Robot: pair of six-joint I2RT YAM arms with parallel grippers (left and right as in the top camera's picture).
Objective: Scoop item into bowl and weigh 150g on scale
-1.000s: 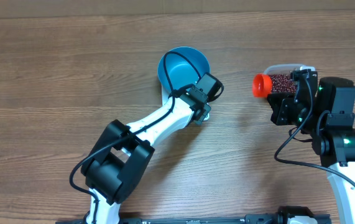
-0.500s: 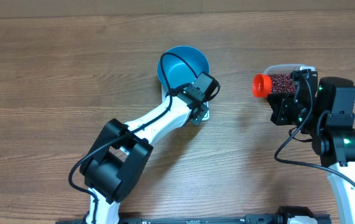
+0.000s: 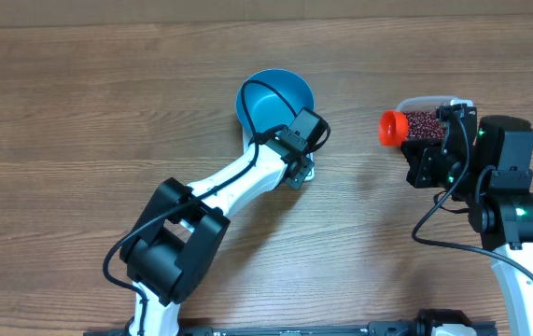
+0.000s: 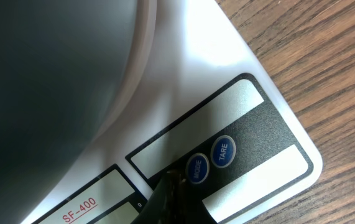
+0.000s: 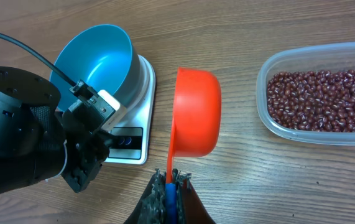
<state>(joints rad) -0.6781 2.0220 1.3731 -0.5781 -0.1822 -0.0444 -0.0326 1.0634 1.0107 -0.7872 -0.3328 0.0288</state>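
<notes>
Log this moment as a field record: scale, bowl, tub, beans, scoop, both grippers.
scale: white, flat, on the wooden table
bowl: blue, standing on the scale, no beans seen inside
tub: clear plastic, apart from the scale
beans: dark red, in the tub
scoop: orange, between scale and tub, no beans visible in it
left gripper: shut, tips by the MODE button, contact unclear
right gripper: shut on the scoop's handle

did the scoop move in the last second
No. In the overhead view the scoop is in the same spot beside the tub, gripped by the right gripper.
</notes>
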